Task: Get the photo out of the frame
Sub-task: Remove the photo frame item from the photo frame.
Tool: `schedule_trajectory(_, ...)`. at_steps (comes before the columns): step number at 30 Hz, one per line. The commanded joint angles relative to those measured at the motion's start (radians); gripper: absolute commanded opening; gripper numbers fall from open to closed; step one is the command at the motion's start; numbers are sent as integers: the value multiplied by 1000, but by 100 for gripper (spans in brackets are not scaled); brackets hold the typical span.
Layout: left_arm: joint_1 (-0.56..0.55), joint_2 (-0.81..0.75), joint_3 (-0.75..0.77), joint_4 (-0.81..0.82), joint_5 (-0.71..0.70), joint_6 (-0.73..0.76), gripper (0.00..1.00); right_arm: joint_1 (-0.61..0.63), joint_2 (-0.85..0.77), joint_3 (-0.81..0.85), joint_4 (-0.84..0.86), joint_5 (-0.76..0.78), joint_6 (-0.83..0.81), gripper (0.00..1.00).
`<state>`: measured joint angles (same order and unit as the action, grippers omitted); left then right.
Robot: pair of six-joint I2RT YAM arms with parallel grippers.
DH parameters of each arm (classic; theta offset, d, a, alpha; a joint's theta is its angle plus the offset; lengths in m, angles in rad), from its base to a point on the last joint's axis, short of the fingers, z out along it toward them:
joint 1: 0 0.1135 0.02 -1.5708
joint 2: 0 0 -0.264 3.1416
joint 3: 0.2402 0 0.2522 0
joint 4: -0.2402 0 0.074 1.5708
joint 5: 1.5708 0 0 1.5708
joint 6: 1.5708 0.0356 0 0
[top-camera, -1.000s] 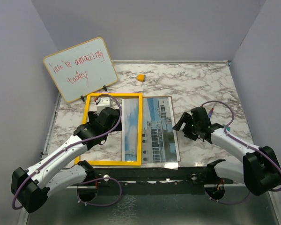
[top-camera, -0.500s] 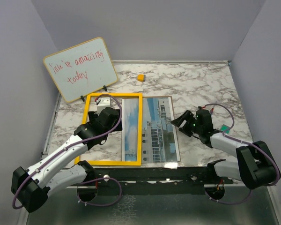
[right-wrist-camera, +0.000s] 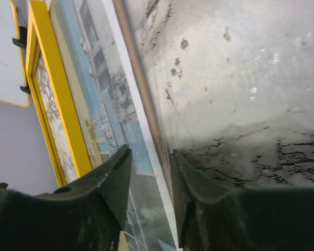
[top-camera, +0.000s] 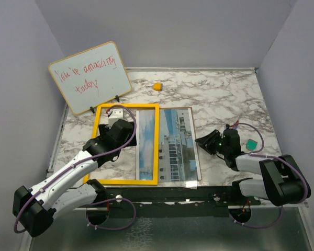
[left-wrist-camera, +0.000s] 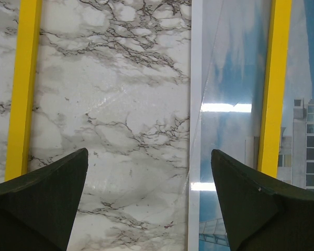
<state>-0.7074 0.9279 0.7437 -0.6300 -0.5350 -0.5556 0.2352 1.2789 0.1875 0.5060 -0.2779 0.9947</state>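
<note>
Lowered since the earlier frame, the right gripper [top-camera: 204,141] is now found close to the marble table [top-camera: 225,94], at the right edge of the photo [top-camera: 174,149], where a second ago it was held higher. Its jaws have been narrowed from a wide spread. Nothing else is seen to have shifted.

From above, the fingertips of the left gripper [top-camera: 123,130] are hidden beneath its own wrist, and part of the frame [top-camera: 126,181] is covered by that arm. In the right wrist view the photo [right-wrist-camera: 102,99] is cut off below by the fingers [right-wrist-camera: 99,193]. Its white margin and a brown strip are seen running into the narrow gap between them; whether the edge is actually pinched cannot be told.

The photo is laid flat, its left part crossed by the frame's right bar and its right part left outside. In the left wrist view the jaws are spread wide over bare marble inside the frame [left-wrist-camera: 275,78], with the photo [left-wrist-camera: 230,104] lying by the right finger [left-wrist-camera: 267,209].
</note>
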Motion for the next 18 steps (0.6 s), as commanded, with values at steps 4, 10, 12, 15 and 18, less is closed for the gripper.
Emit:
schedule_trajectory(4,-4,8,-6,0,-5,6,99,-31,105,-42,59,-62,37,16)
schedule_trajectory(10,-3,11,-6,0,-7,9,99,-47,92,-33,40,-72,30,0)
schedule_trajectory(12,-4,12,-6,1,-5,10,99,-47,51,-26,8,-70,15,0)
schedule_trajectory(15,-4,11,-5,1,-2,10,99,-48,-24,26,-127,-42,-72,1)
schedule_trajectory(18,-4,14,-6,6,14,14,99,-47,-100,78,-260,9,-153,0)
